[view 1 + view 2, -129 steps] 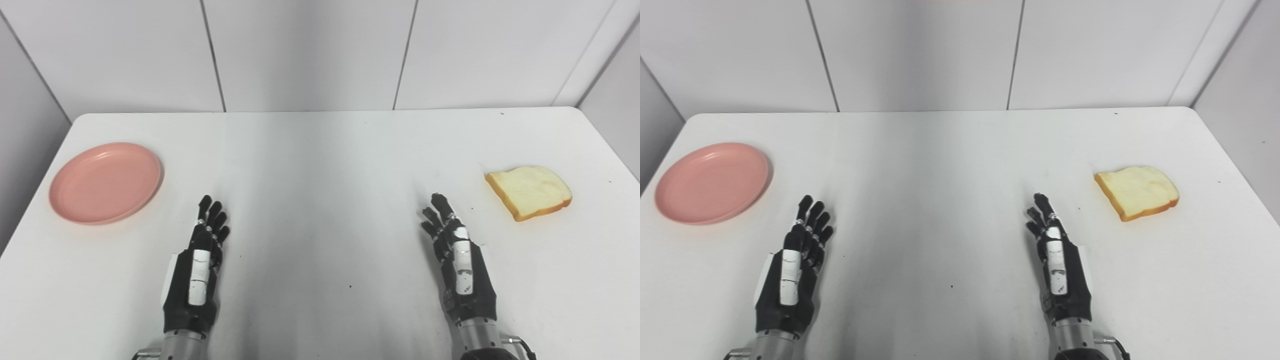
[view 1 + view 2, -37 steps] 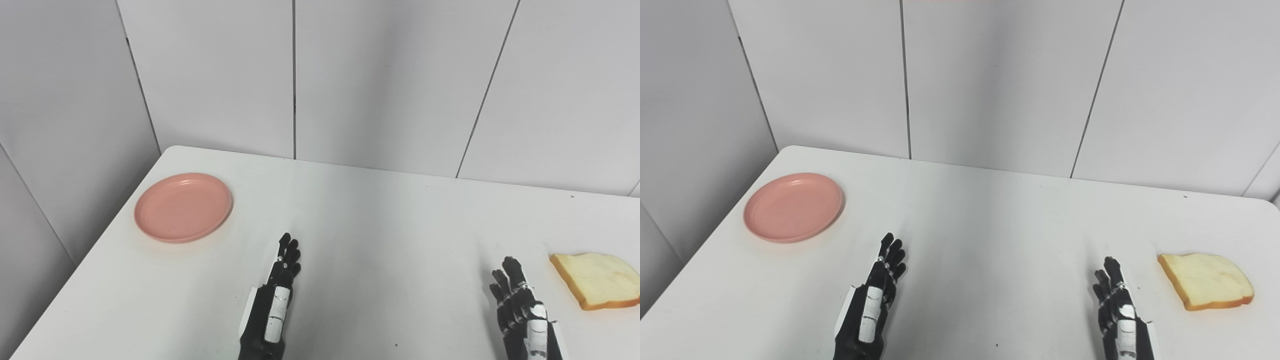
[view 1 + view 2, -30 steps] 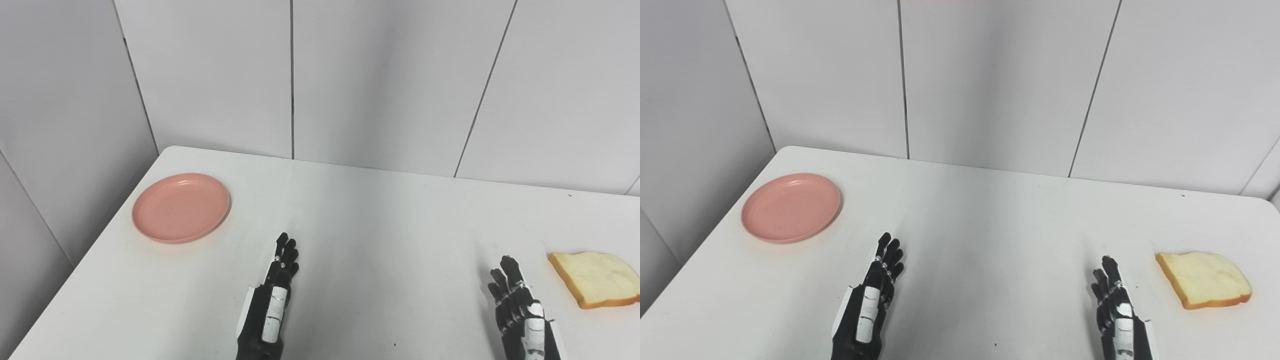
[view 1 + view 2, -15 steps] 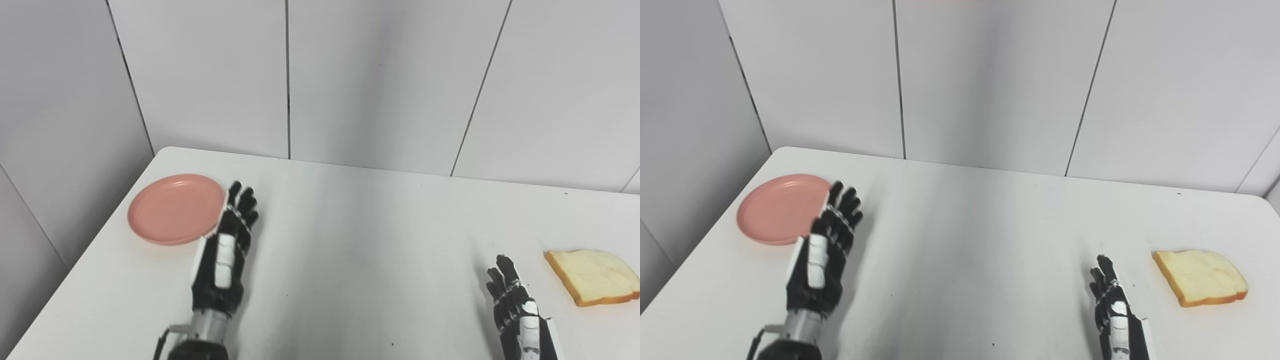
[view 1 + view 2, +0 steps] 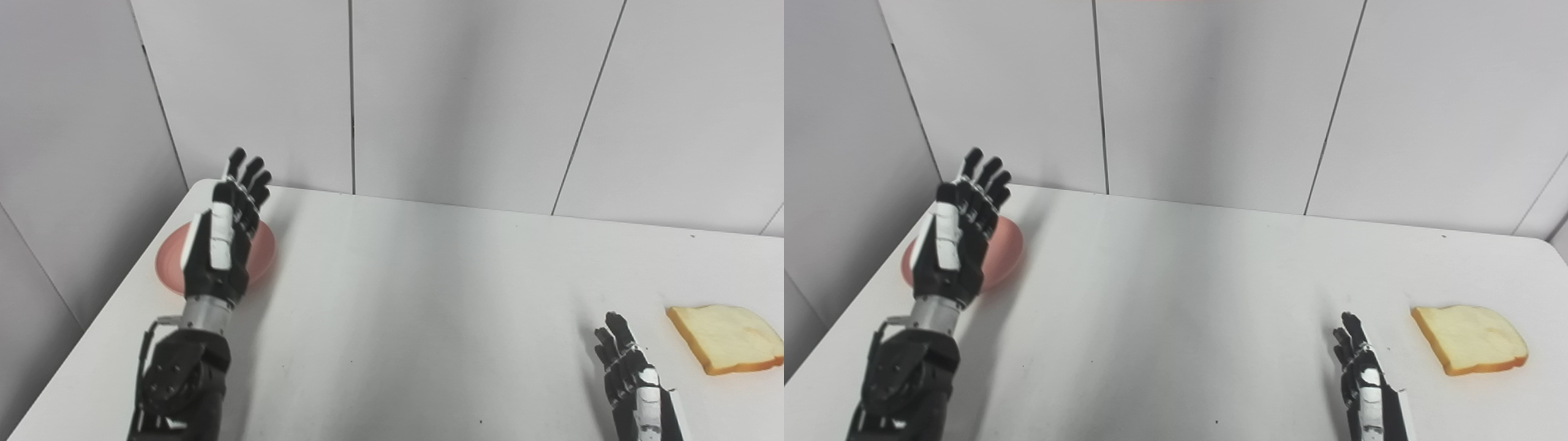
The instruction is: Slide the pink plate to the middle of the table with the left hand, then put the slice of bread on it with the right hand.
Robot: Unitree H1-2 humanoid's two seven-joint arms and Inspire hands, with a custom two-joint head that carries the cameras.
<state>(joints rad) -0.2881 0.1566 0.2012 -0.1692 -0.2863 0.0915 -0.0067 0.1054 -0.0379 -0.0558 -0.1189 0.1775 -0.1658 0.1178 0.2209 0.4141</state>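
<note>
our left hand raised over the plate, our right hand low by the bread

nearest, at the bottom edge, our right hand [image 5: 637, 392] sits low over the table [image 5: 429, 294], fingers straight and slightly apart, holding nothing; just beyond it to the right, the bread [image 5: 727, 338] lies flat near the right edge, apart from the hand. farther off on the left, our left hand [image 5: 223, 236] is lifted above the table with its fingers [image 5: 245, 174] spread and pointing up toward the wall [image 5: 465, 92], empty. it covers the middle of the plate [image 5: 168, 264], which rests at the far left corner, pink rim showing either side of the hand; we cannot tell whether they touch.
</note>
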